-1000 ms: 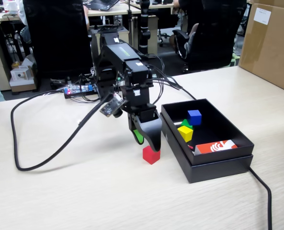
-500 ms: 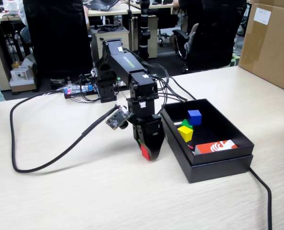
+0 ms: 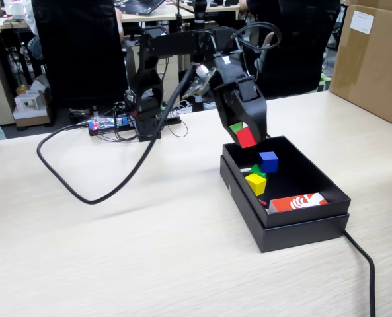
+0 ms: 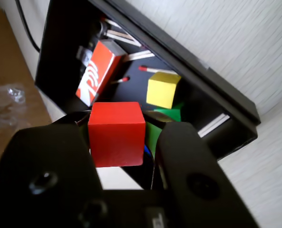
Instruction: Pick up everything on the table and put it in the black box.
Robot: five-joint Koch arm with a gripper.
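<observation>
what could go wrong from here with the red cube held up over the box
1. The gripper holds the red cube over the far-left corner of the black box, close to the rim; released here, it might clip the wall and bounce out onto the table.
2. The yellow cube and green cube lie nearly below, so the red one may land on them and roll off unpredictably.

No legible text anywhere. Orange-and-white flat packet (image 3: 297, 201) inside the shallow matte black cardboard box (image 3: 301, 231): white curved-stripe emblem only (image 4: 94, 78), no letters. Big brown cardboard carton (image 3: 374, 63): white paper label (image 3: 361, 22), print too small to read.
</observation>
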